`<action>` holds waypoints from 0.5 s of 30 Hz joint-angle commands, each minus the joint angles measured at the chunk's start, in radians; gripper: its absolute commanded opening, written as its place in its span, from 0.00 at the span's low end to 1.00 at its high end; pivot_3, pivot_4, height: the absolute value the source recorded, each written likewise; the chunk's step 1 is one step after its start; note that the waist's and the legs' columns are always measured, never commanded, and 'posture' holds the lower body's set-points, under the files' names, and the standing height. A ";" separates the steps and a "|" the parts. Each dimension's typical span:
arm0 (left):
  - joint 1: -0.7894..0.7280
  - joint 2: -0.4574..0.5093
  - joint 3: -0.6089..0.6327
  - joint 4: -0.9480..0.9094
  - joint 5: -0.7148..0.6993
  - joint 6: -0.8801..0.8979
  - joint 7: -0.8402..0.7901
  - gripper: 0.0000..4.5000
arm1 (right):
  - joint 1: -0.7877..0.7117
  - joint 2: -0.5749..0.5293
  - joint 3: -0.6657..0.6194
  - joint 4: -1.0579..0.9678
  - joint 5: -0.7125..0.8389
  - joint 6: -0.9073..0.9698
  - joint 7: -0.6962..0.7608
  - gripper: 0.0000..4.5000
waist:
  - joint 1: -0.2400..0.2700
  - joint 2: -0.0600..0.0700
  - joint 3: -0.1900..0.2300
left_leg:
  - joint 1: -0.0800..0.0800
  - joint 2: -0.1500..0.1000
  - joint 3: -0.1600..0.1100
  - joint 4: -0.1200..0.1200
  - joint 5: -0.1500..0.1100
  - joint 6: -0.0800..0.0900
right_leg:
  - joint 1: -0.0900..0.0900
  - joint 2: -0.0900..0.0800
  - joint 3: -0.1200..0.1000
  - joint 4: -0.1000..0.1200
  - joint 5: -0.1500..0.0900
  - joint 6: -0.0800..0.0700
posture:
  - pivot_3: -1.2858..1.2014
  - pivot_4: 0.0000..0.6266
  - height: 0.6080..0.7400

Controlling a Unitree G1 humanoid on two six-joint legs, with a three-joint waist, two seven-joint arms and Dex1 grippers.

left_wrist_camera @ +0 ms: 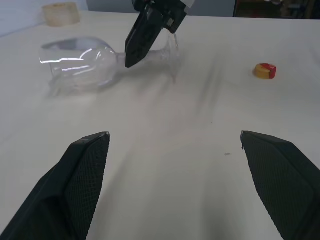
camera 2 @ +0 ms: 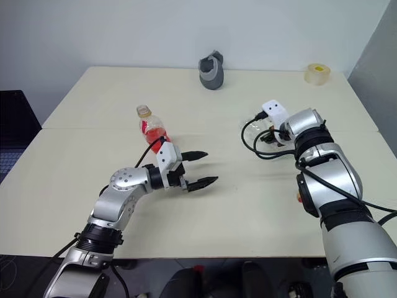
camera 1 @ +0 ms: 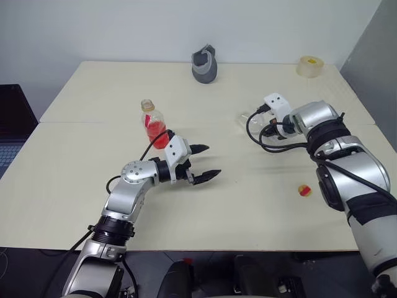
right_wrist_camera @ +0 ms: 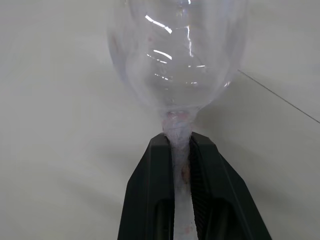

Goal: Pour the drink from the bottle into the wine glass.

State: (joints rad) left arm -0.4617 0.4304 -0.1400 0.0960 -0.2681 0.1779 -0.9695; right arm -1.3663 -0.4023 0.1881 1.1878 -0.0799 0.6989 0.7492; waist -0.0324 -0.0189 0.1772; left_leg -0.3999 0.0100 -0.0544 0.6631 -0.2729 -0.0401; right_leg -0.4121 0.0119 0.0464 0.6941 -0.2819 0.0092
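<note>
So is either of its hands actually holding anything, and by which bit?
Yes: the right hand is shut on the wine glass, gripping its thin stem just below the bowl, with the glass lying on its side. The left hand is open and holds nothing.

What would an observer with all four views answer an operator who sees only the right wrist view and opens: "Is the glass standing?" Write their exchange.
Observer: No. The wine glass lies on its side on the table; your right hand is shut on its stem.
Operator: Where is the bottle?
Observer: The bottle stands upright, uncapped, just beyond the open left hand.
Operator: And its cap?
Observer: The cap lies on the table beside the right arm.
</note>
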 commanded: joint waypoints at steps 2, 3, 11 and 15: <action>0.018 0.009 0.047 -0.060 -0.035 0.032 0.021 1.00 | 0.141 -0.024 -0.124 -0.405 0.116 0.113 0.001 0.03 | 0.000 0.000 0.000 | 0.000 0.000 -0.001 0.000 0.000 0.000 | 0.000 0.000 0.000 0.000 0.000 0.000 | 0.52 0.24 1.00; 0.021 0.010 0.056 -0.067 -0.044 0.043 0.023 1.00 | 0.211 -0.016 -0.145 -0.530 0.138 0.154 -0.014 0.03 | 0.001 0.000 0.000 | 0.000 0.001 -0.002 -0.001 0.000 0.000 | 0.000 0.000 0.000 0.000 0.000 0.000 | 0.52 0.24 1.00; 0.008 0.051 0.120 -0.094 -0.114 0.145 0.008 1.00 | 0.711 0.238 -0.249 -1.141 0.206 -0.010 -0.300 0.03 | -0.005 0.000 0.000 | 0.002 0.001 -0.007 0.001 0.000 0.000 | 0.002 0.000 -0.001 0.004 0.000 0.000 | 0.52 0.24 1.00; -0.013 0.081 0.131 -0.095 -0.130 0.175 -0.007 1.00 | 0.748 0.334 -0.240 -1.089 0.184 -0.182 -0.405 0.03 | -0.008 0.000 0.000 | 0.002 0.001 -0.007 0.001 0.000 0.000 | 0.002 0.002 -0.002 0.003 0.000 0.000 | 0.52 0.24 1.00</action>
State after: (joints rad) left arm -0.4473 0.4991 -0.0334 0.0369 -0.3761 0.3475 -0.9702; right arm -0.6079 -0.0802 -0.0526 0.1071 0.1003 0.5909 0.3749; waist -0.0409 -0.0186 0.1769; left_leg -0.3979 0.0114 -0.0610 0.6638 -0.2727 -0.0405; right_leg -0.4105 0.0140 0.0442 0.6973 -0.2824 0.0088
